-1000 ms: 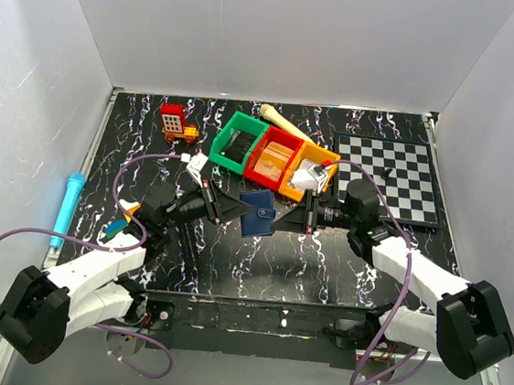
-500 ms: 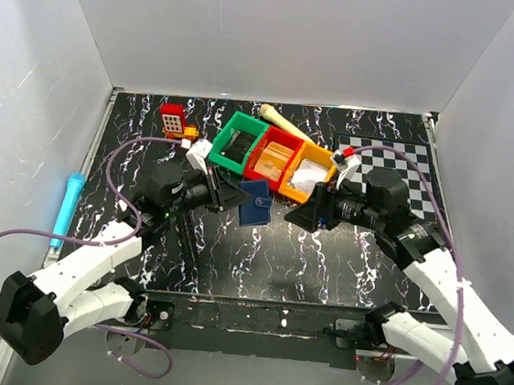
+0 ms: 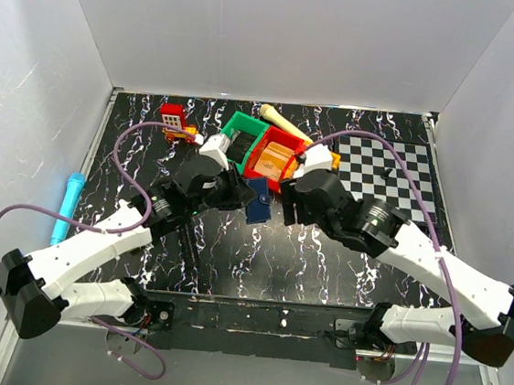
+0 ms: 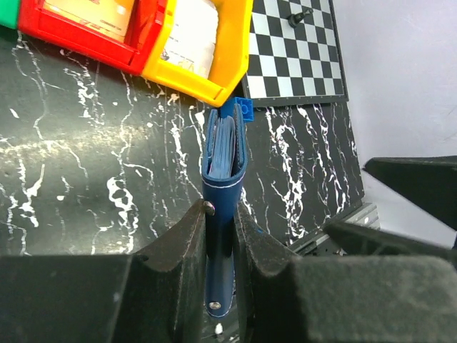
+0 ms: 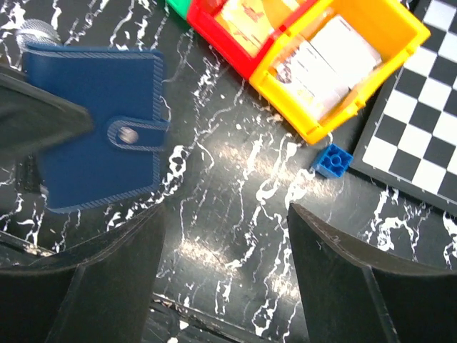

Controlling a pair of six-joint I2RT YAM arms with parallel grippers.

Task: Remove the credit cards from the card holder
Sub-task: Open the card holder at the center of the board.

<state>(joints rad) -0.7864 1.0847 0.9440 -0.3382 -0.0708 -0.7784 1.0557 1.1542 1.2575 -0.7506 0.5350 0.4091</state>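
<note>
The card holder (image 3: 257, 200) is a navy wallet, pinched on edge by my left gripper (image 3: 237, 194) just in front of the bins. In the left wrist view the left gripper (image 4: 221, 211) is shut on the card holder (image 4: 224, 166), whose pale blue inner layers show at the top; credit cards cannot be told apart there. The right wrist view shows the card holder's (image 5: 96, 125) flat side with its snap tab (image 5: 132, 133) across. My right gripper (image 3: 290, 210) hovers beside it, and in its own view the right gripper (image 5: 225, 214) is open with nothing between its fingers.
Green bin (image 3: 238, 135), red bin (image 3: 275, 153) and yellow bin (image 5: 314, 123) stand in a row; flat card-like pieces lie in the red and yellow ones. A small blue block (image 5: 332, 160) sits by the chessboard (image 3: 393, 170). Teal marker (image 3: 68, 200) lies at left, a red toy (image 3: 174, 121) at back.
My right gripper moved away from the card holder's right edge, opened and swung up towards the bins. My left gripper carried the holder a little farther back.
</note>
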